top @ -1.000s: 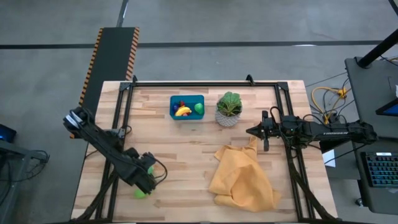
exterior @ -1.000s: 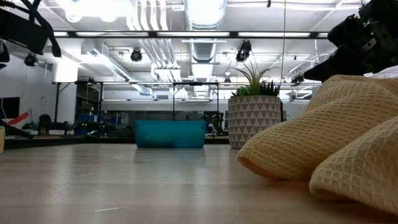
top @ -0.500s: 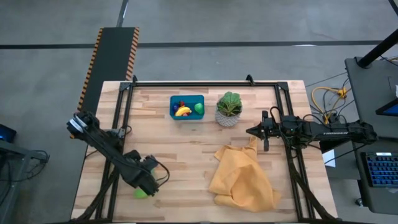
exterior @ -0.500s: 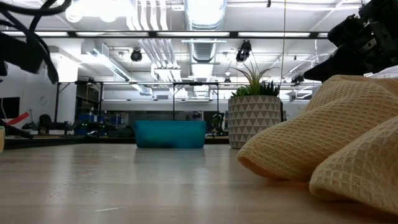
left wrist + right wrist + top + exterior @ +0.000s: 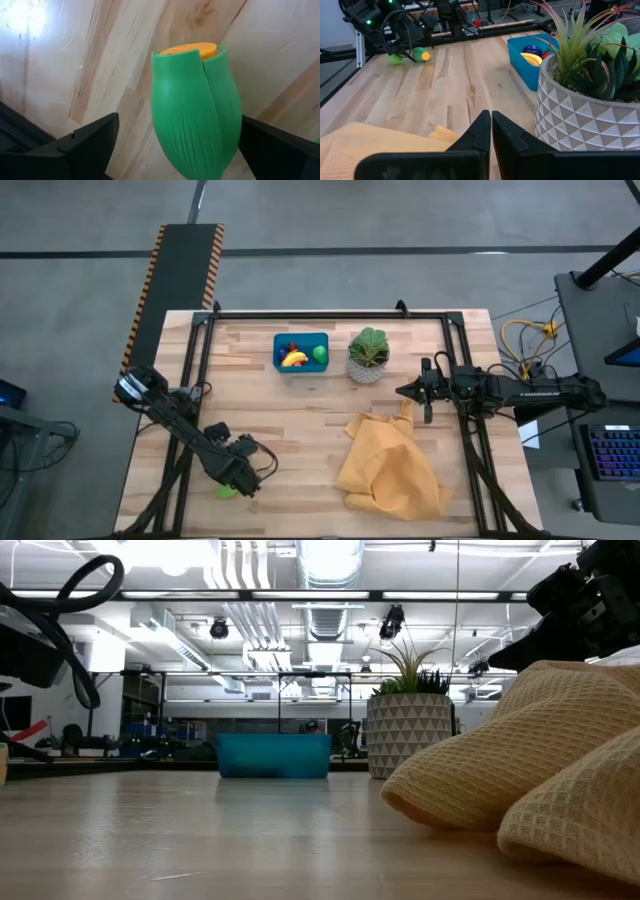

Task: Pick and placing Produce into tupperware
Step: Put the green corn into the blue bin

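Green and ribbed, with an orange top, the toy vegetable lies on the wooden tabletop between the spread fingers of my left pincer. That pincer is wide open, one finger on each side of the piece, and I cannot tell whether either touches it. From above, this spot is near the tabletop's front left corner, with a second small green piece just beside it. The teal tupperware sits well apart, toward the back middle, holding a yellow banana, a green piece and small red bits. Just beside it stands a potted plant. My right pincer is closed and empty, hovering near the plant, above the edge of a crumpled yellow cloth.
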Robot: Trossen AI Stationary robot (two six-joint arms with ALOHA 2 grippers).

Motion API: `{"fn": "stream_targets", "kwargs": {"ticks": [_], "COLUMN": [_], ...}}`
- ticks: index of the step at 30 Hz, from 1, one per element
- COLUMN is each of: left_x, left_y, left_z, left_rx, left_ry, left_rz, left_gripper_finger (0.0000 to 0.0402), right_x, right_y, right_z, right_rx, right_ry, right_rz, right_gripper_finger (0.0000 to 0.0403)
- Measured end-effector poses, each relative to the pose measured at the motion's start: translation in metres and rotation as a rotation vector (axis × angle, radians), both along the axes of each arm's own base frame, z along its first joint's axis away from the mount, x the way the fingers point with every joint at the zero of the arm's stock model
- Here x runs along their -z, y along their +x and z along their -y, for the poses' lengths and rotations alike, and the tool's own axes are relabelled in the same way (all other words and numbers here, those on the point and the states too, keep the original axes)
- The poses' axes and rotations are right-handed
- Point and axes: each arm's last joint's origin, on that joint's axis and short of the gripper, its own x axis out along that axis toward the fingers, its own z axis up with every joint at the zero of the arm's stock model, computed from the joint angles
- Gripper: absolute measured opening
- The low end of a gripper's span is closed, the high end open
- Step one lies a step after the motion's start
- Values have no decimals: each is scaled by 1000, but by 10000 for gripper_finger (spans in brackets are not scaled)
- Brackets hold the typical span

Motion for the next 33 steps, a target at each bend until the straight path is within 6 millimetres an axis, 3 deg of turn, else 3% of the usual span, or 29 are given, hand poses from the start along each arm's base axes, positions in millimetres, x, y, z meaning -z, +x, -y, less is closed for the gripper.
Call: {"fn": "stream_targets", "kwargs": {"ticks": [8,26,33], "left_x": [-2,-3,-3], "left_y": [0,-1,-1], "left_z": [0,-1,-1], "left_rx": [6,241,348], "left_ry": [-19,-61,-65], "left_rz": [16,-37,-49], "left_gripper_finger": [357,188,188], "right_x": [0,0,0], "right_y": [0,0,0], "right_z": [0,0,0], "right_rx": [0,0,1], "right_ry": [0,0,0], "right_rz": [0,0,0], "right_gripper_finger": [9,9,9]}}
